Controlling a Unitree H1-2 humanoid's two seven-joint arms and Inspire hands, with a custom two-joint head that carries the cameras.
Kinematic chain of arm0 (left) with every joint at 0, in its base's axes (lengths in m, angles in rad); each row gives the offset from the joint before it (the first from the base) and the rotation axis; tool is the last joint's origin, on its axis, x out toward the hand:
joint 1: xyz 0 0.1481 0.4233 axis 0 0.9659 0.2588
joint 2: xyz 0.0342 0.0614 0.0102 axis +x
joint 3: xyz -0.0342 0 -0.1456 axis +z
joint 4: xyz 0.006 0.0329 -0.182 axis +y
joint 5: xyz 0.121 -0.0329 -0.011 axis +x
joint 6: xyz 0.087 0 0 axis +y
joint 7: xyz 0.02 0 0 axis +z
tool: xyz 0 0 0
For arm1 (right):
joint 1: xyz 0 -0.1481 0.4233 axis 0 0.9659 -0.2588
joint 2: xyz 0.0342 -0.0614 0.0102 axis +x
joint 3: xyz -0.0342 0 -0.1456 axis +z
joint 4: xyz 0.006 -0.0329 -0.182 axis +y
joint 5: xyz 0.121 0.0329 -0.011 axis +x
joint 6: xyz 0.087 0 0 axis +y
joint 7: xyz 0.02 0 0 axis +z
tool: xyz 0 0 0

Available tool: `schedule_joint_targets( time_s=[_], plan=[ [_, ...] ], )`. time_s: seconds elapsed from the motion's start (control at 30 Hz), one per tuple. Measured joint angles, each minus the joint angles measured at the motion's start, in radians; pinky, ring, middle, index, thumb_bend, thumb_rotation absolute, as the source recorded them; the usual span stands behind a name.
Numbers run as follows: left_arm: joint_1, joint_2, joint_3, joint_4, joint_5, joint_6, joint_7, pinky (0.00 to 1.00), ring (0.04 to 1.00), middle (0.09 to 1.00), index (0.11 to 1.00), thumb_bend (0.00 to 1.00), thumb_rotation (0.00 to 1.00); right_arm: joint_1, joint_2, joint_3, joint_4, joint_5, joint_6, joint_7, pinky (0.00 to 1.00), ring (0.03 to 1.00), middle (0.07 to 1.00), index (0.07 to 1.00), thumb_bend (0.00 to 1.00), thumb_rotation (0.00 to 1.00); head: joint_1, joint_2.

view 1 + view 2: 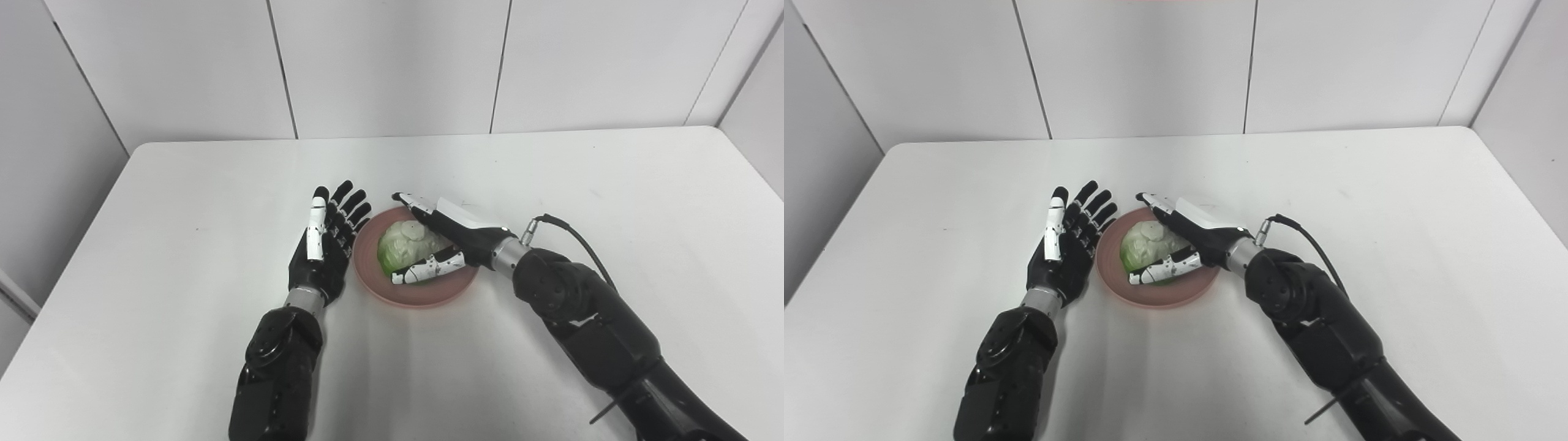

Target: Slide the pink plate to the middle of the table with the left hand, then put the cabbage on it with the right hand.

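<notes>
a round pink plate with a shallow rim [422, 294] sits near the middle of a white rectangular table [551, 171], carrying a pale green and white head of cabbage [404, 245] at its centre. the robot's black right hand [447, 236], reaching in from the right, is opening around the cabbage: its white-tipped fingers [413, 203] stretch straight over the far side of the vegetable while the white-patched thumb [429, 268] lies along the near side, low over the plate. the thumb and fingers are close to the cabbage, though whether they still touch it is hard to judge from these angles. the black left hand [324, 245] stands just beside the plate's left rim, palm turned toward the plate, fingers spread and pointing away from the robot, holding nothing; its fingertips come close to the rim, possibly grazing it. a thin black cable [576, 236] loops from the right wrist back over the dark forearm. grey-white wall panels [392, 61] close off the scene behind the table.
</notes>
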State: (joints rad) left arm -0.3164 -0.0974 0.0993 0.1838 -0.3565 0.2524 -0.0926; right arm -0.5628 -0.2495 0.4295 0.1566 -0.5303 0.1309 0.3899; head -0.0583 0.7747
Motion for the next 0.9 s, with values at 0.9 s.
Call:
schedule_joint_targets(
  time_s=[0.9],
  plan=[
    [0.197,0.099,-0.072,-0.217,0.186,-0.081,0.025,1.00,0.998,1.000,0.999,0.63,1.00,0.312,0.161,-0.314,-0.276,0.256,0.028,-0.226,0.97,1.000,1.000,1.000,0.86,1.00,-0.020,-0.008]
  ],
)
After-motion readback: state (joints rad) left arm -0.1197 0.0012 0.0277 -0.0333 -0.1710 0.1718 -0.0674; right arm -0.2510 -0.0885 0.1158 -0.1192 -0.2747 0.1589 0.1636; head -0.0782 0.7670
